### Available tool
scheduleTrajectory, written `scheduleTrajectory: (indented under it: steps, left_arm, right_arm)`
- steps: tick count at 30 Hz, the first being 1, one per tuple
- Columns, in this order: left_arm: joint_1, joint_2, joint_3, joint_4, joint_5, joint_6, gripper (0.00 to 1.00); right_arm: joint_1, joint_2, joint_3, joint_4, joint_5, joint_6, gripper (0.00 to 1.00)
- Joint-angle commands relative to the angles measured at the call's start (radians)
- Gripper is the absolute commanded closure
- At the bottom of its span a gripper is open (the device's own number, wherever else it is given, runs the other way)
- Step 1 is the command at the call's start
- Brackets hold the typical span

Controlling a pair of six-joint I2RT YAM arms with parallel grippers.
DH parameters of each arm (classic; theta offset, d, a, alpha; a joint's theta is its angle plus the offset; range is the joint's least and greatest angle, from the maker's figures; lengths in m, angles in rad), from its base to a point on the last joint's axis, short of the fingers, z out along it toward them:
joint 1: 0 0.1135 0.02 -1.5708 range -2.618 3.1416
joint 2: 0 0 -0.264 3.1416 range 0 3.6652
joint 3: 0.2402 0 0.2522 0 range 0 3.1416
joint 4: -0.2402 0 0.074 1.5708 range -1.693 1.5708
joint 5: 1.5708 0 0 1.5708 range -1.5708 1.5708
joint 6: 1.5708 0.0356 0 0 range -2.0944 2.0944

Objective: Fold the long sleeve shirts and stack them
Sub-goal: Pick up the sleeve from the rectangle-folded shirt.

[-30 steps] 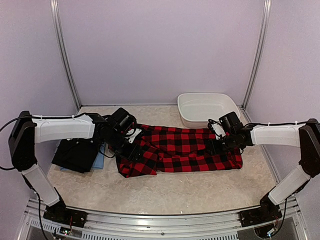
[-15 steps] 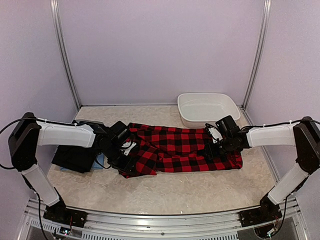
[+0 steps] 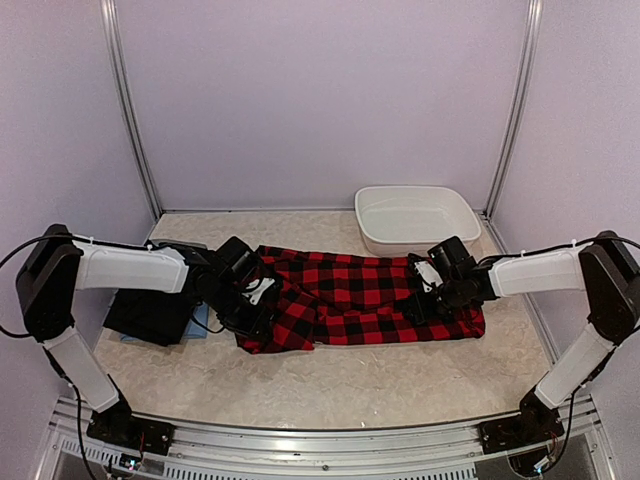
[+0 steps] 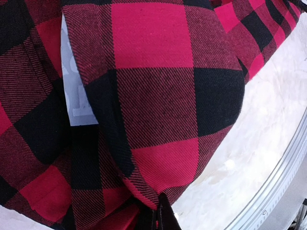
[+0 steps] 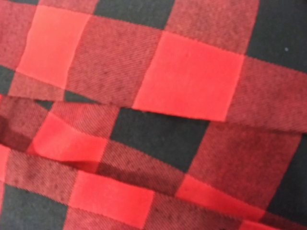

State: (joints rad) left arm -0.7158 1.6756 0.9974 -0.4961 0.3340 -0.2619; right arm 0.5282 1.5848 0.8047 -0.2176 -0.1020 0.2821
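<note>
**Both arms low on the checked shirt**

The red-and-black checked shirt (image 3: 370, 300) lies bunched in a long band across the middle of the worktop (image 3: 350, 385), just in front of the white basin (image 3: 415, 215).

The left gripper (image 3: 258, 305) sits at the shirt's left end. In the left wrist view its fingertips (image 4: 159, 219) are pressed together on a fold of the checked cloth, which bulges up above them, with a white label (image 4: 72, 98) showing beside the fold.

The right gripper (image 3: 425, 298) rests on the shirt near its right end. The right wrist view shows only creased checked cloth up close, so it cannot be told whether this gripper is wide, narrow or holding the cloth.

A black shirt (image 3: 150, 310) lies folded at the left of the worktop, with a light blue garment (image 3: 200, 322) showing at its edge.
</note>
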Motion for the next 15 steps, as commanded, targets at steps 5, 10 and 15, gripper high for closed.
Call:
scheduleTrajectory:
  steps: [5,10,15]
  left_arm:
    - [0.042,-0.051,0.0,0.016,0.099,-0.002,1.0]
    - [0.076,-0.128,0.027,-0.006,0.231,-0.014,1.0]
    - [0.102,-0.182,0.079,-0.057,0.332,-0.007,1.0]
  right_arm:
    - [0.019,0.006,-0.006,0.009,-0.002,0.012,0.5]
    - [0.023,-0.031,0.0,-0.009,0.008,0.013,0.5]
    - [0.023,-0.061,0.008,-0.027,0.017,0.011,0.5]
